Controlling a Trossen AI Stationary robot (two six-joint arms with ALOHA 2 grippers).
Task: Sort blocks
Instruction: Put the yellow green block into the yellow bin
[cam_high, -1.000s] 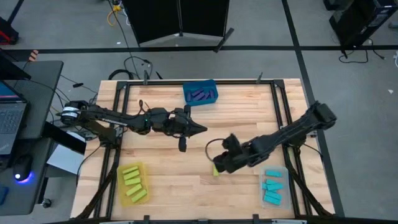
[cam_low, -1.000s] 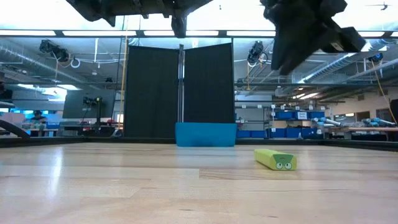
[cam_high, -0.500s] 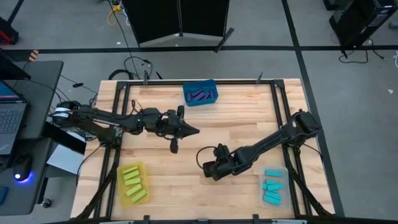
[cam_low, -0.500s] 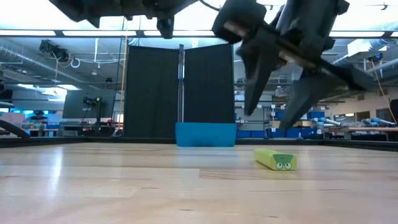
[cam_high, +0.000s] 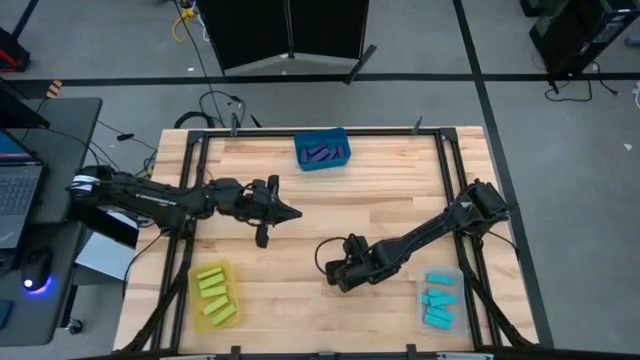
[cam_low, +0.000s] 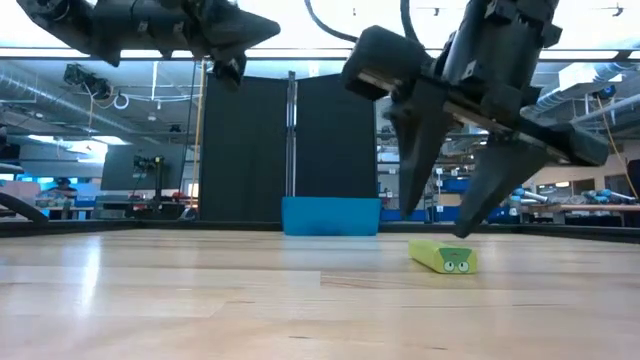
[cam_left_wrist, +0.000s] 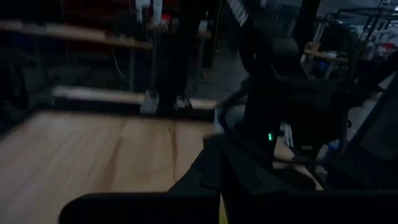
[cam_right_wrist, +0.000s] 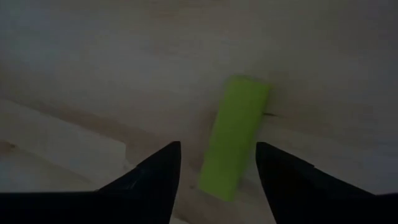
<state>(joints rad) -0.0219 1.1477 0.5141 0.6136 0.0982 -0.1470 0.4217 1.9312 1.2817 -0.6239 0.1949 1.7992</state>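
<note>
The right gripper (cam_low: 448, 215) hangs just above the one loose block, a lime block (cam_low: 443, 256) that lies flat on the bench (cam_high: 320, 200), in the middle-front part. Its fingers (cam_right_wrist: 149, 180) are spread wide and hold nothing; in the right wrist view the block sits between the two tips, a bit slanted to them. My guess: the fingers are opened this wide so they can go down on both long sides of the block w/o pushing it. The tips do not touch it yet.

The left gripper (cam_high: 290, 213) waits higher up, over the left-centre of the bench, well apart from the block. Its fingers are closed together and empty, probably kept out of the way of the other arm.

Other blocks are already in bins: purple blocks (cam_high: 322, 153) in the blue bin (cam_high: 322, 137) at the far edge, lime blocks (cam_high: 213, 295) in the yellow bin (cam_high: 233, 270) at front left, cyan blocks (cam_high: 437, 300) in the clear bin (cam_high: 440, 272) at front right. So sorting looks nearly done; only this lime one remains on the wood. It should go to the yellow bin, which is on the left arm's side, so it is a long reach for the right arm. Risk: as the block is slanted, it may turn when the fingers close.
</note>
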